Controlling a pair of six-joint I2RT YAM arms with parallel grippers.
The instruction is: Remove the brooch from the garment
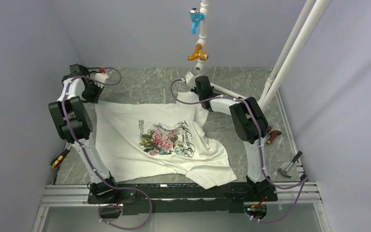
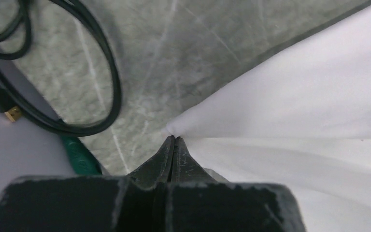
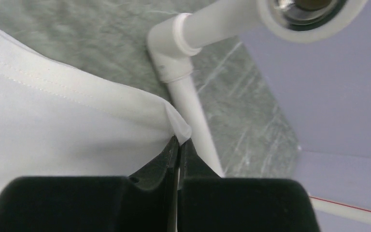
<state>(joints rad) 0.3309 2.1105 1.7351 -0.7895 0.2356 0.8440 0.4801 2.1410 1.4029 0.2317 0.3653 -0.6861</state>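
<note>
The white T-shirt lies spread on the marble table, its rose print facing up. My left gripper is shut on the shirt's far left corner; in the left wrist view the fingertips pinch a tip of white cloth. My right gripper is shut on the shirt's far right corner; in the right wrist view the fingertips pinch the hemmed edge. The brooch shows in no view.
A white pipe frame with a blue tap and an orange tap stands at the back right; its elbow is just beyond my right gripper. A yellow-and-black tool lies left, a hammer right. Black cables lie near my left gripper.
</note>
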